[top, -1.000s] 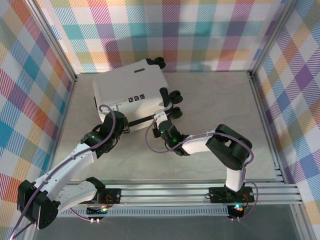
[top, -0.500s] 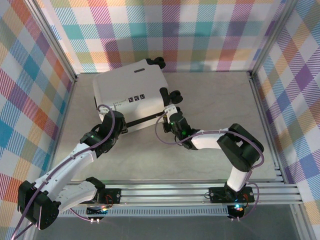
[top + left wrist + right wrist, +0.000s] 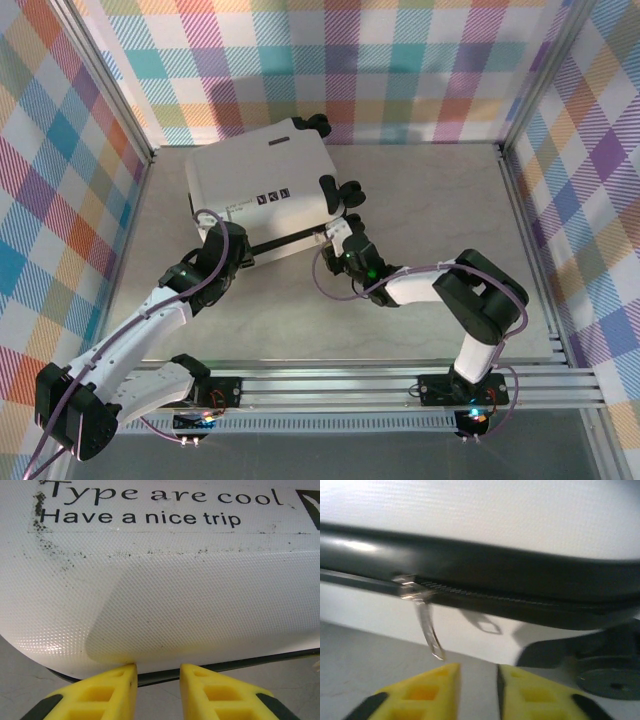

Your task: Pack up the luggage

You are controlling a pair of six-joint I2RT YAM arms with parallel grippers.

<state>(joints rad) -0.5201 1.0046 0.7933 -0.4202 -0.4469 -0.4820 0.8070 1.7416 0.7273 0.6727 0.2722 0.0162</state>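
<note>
Pale tabletop inside plaid walls. From above: luggage (image 3: 262, 185) closed, upper left of centre, long axis left to right, wheels at right; left gripper (image 3: 242, 258) and right gripper (image 3: 336, 230) both at its lower edge, arms bent inward. Left wrist: white shell above, tips slightly parted, empty, against the seam. Right wrist: zipper pull (image 3: 427, 630) dangling just upper left of narrowly parted, empty tips; likely this arm's to grab.
</note>
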